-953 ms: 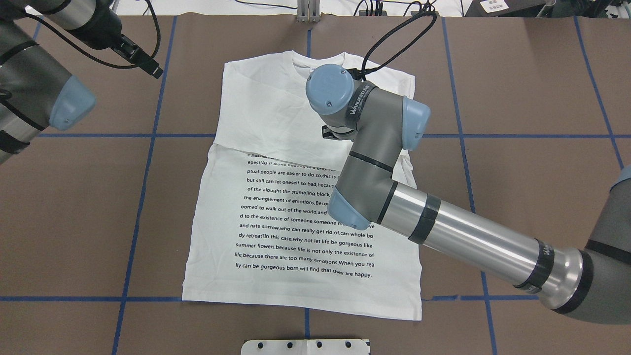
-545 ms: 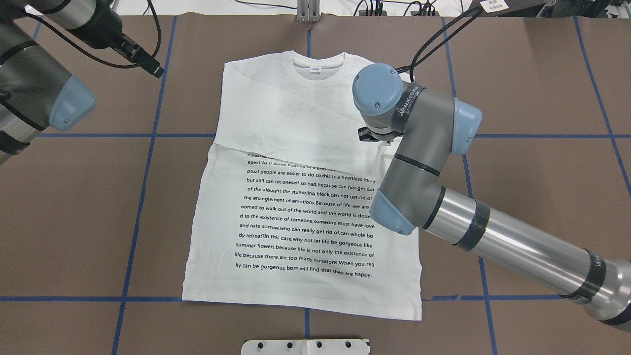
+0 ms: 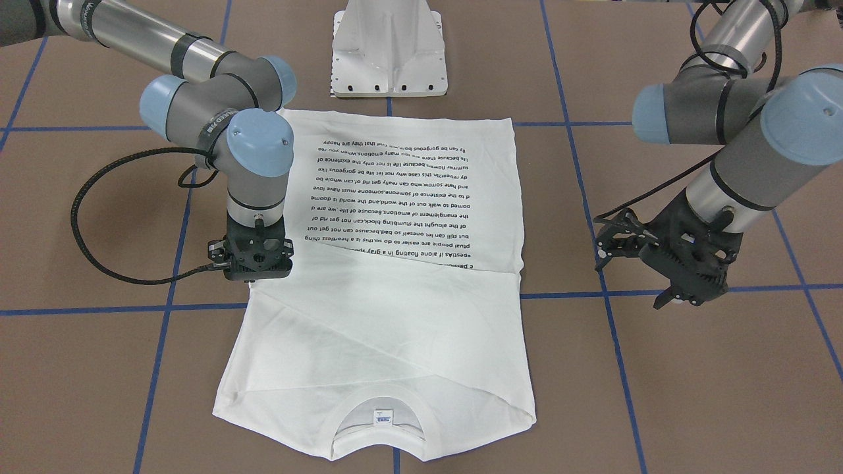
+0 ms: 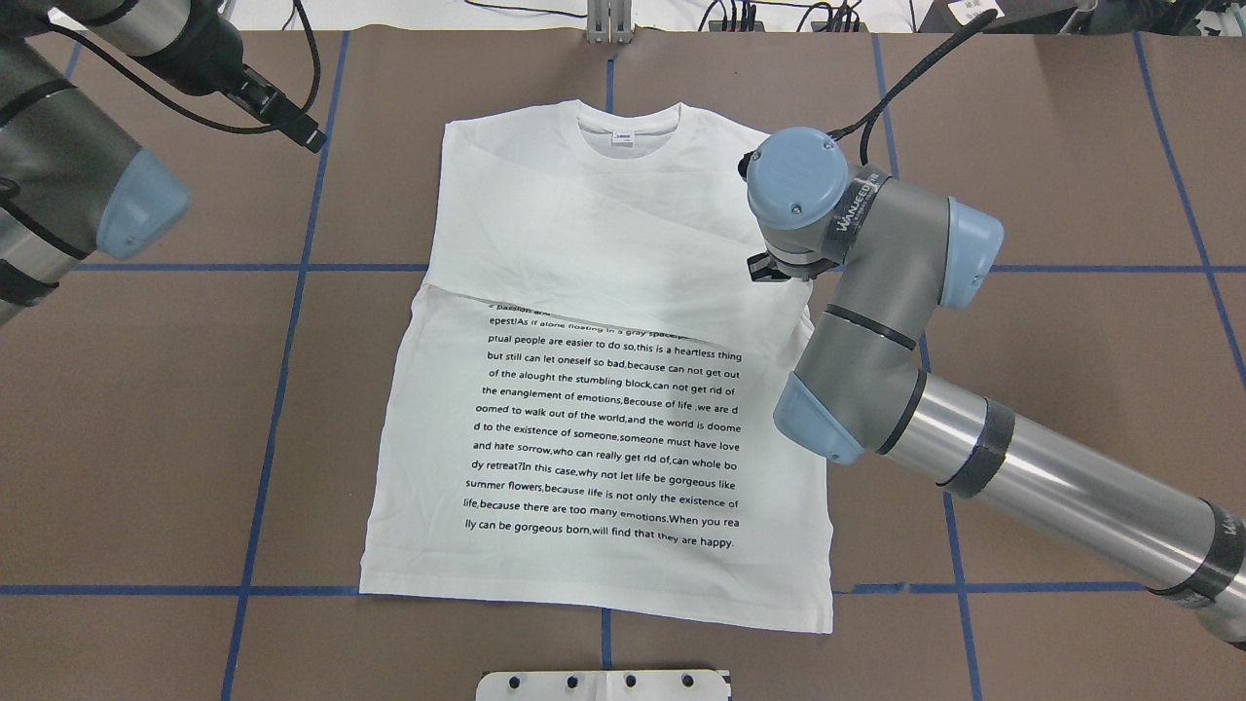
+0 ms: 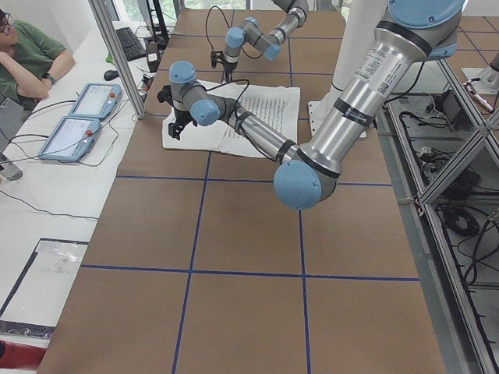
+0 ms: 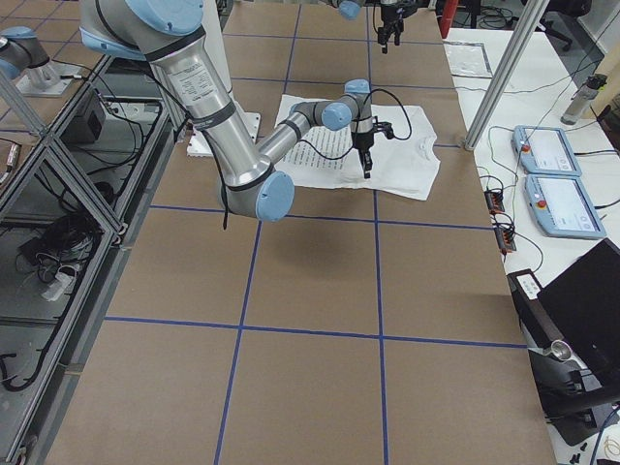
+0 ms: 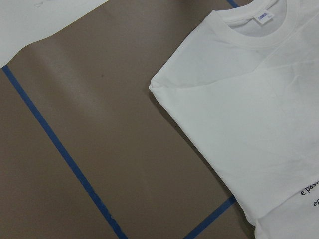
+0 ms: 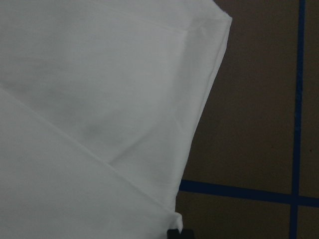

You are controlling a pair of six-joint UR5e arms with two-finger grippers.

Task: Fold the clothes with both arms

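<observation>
Overhead exterior, one T-shirt (image 4: 545, 224), one left claw (image 4: 298, 132), one right claw (image 4: 771, 270), cannot tell spread.

Your right arm (image 4: 1022, 467) reaches in low, wrist bent, with the right gripper (image 3: 257, 263) pointing straight down and its fingers hidden beneath its body. Your left arm (image 3: 737, 164) sits out to its own side, left gripper (image 3: 672, 283) tilted downward, jaw gap unclear.

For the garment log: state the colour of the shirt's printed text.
Black text on the white shirt; clearest overhead.
</observation>
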